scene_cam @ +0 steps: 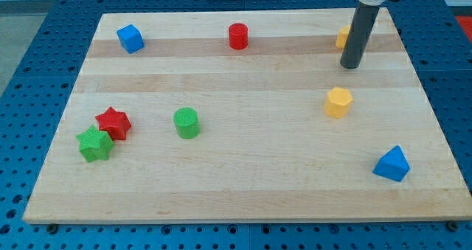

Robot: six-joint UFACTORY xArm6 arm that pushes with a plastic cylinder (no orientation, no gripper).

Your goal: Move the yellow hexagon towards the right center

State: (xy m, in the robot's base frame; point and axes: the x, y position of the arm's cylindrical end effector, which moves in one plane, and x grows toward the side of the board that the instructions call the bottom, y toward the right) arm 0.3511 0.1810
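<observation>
The yellow hexagon (338, 102) lies on the wooden board (243, 176), right of the middle. My tip (351, 66) stands above it in the view, slightly to the right, with a clear gap between them. A second yellow block (343, 36) sits near the top right, partly hidden behind the rod, so its shape cannot be made out.
A blue cube (130, 38) is at the top left and a red cylinder (237, 36) at the top middle. A green cylinder (186, 122), a red star (113, 122) and a green star (94, 144) sit at the left. A blue triangle (391, 164) is at the bottom right.
</observation>
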